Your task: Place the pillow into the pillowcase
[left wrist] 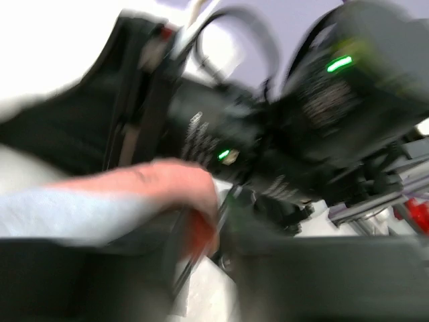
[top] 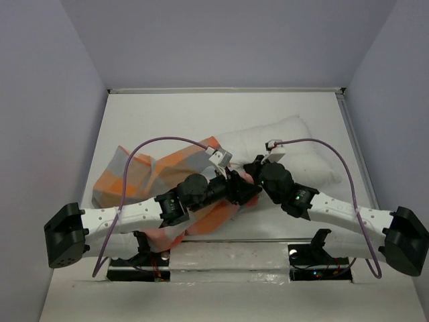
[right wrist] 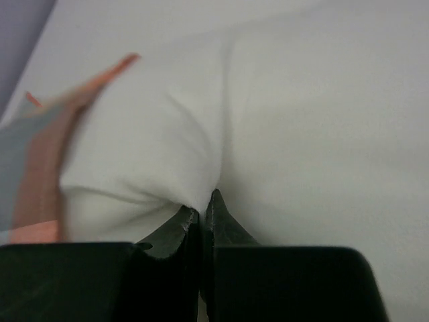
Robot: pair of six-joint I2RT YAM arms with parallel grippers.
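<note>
The white pillow point(top: 291, 144) lies right of centre, and its left end meets the orange, grey-blue and cream checked pillowcase point(top: 137, 176), which is crumpled at the left. My right gripper point(right wrist: 201, 209) is shut on a pinched fold of the pillow point(right wrist: 167, 154); the pillowcase edge point(right wrist: 40, 168) shows to its left. From above, the right gripper point(top: 253, 168) sits at the pillow's left end. My left gripper point(top: 246, 192) is just in front of it. The left wrist view is blurred: the left gripper point(left wrist: 208, 235) has its jaws parted, with an orange fold of pillowcase point(left wrist: 198, 231) at their tips.
The right arm's black wrist point(left wrist: 348, 87) fills the left wrist view close ahead. Purple cables point(top: 167, 142) arch over both arms. The white table point(top: 201, 114) is bounded by a raised rim at the back and grey walls at the sides.
</note>
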